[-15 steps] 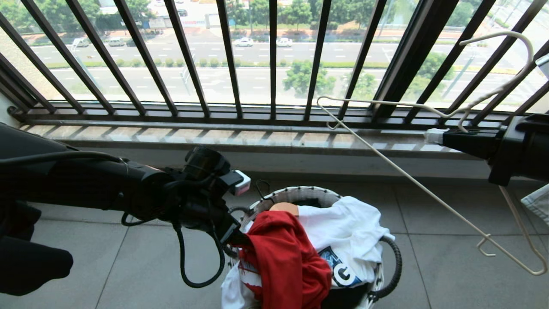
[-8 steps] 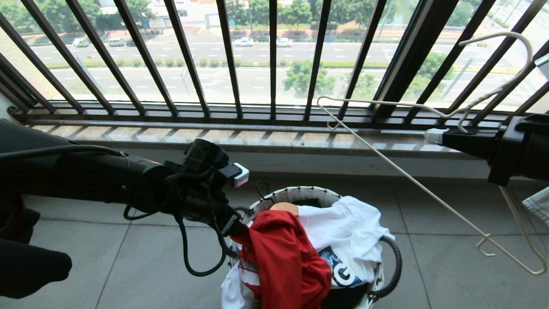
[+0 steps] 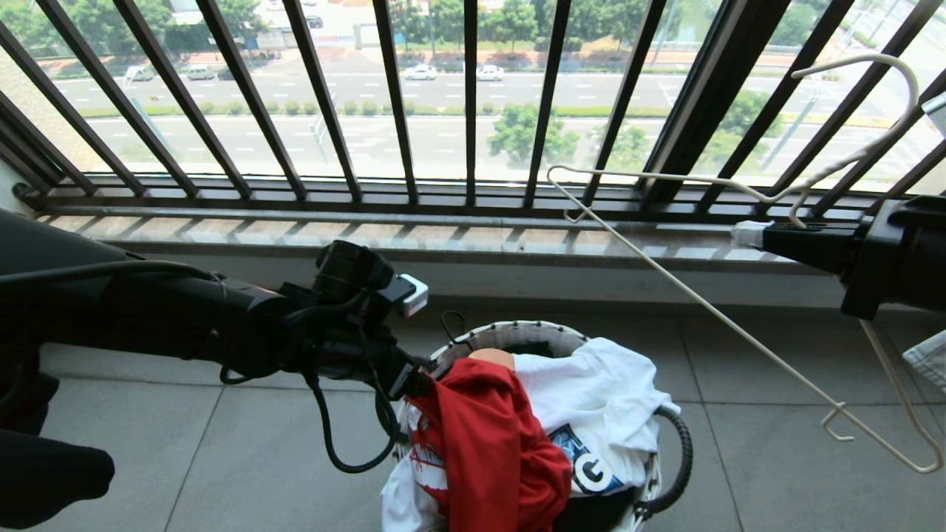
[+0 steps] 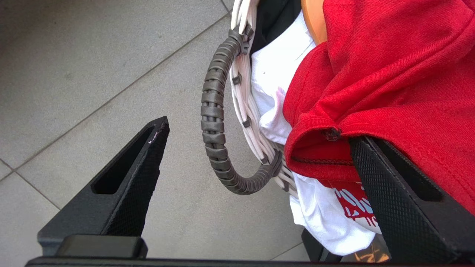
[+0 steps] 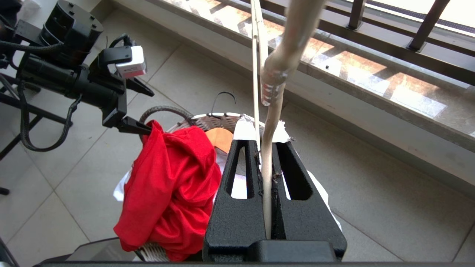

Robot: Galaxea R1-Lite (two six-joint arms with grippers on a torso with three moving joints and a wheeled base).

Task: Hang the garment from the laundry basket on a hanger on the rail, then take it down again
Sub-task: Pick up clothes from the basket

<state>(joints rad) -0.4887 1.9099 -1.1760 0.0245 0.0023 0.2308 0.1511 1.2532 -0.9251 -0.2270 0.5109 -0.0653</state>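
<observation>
The red garment (image 3: 488, 443) hangs over the near left rim of the white laundry basket (image 3: 510, 332) on the tiled floor. My left gripper (image 3: 415, 386) is at the basket's left side and open. In the left wrist view, one of the left gripper's (image 4: 259, 132) fingers sits under the garment's (image 4: 389, 74) hem. The other finger (image 4: 148, 148) is over the floor, outside the dark looped handle (image 4: 213, 122). At the right, my right gripper (image 3: 746, 235) is shut on the neck of the off-white wire hanger (image 3: 702, 299), held in the air. The rail is out of view.
A white printed T-shirt (image 3: 599, 399) and the tip of a wooden hanger (image 3: 491, 358) lie in the basket. The dark barred window railing (image 3: 473, 111) and a stone sill (image 3: 443, 240) run behind it. Pale cloth (image 3: 927, 355) shows at the right edge.
My left gripper has edged up and toward the basket, and the red hem has lifted slightly with it. The right arm and the hanger have not moved.
</observation>
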